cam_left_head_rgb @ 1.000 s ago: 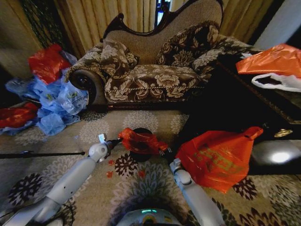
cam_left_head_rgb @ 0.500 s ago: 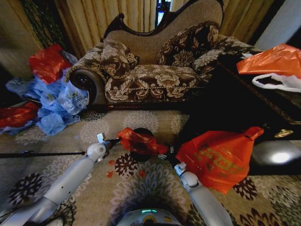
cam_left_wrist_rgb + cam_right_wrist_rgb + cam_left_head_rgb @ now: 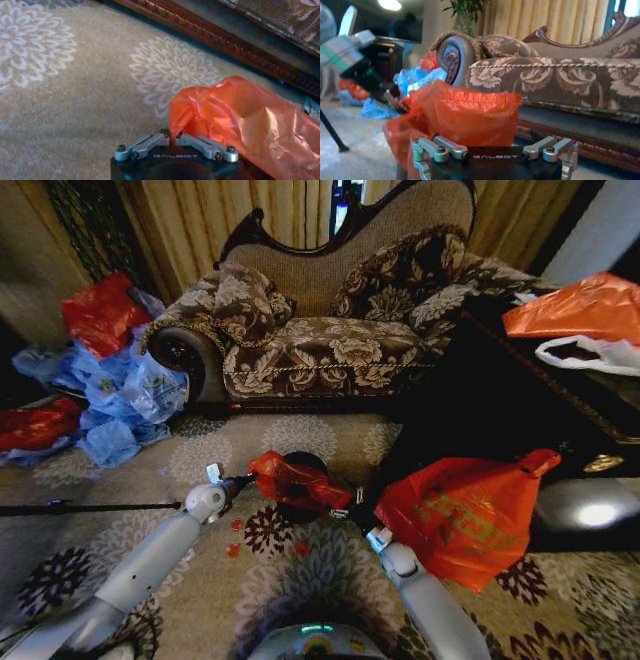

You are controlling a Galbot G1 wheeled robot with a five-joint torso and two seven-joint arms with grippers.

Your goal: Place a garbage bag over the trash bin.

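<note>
With garbage bag (image 3: 298,481) stretched over trash bin (image 3: 300,462) on the carpet, pinched by left hand (image 3: 243,479), right hand (image 3: 343,506) seemingly open: spread mouth wider, then lower evenly.

Both arms wore smooth pale grey-white shells, rounded at the joints. The left gripper (image 3: 171,141) had a black body with "GALBOT" printed in pale letters, and two silver metal linkage bars fastened by dark round screws at about 10 and 2 o'clock of the logo. The right gripper (image 3: 492,149) carried the same black housing, lettering and silver screwed links. The base (image 3: 316,642) showed a grey dome with a small green-lit strip.
</note>
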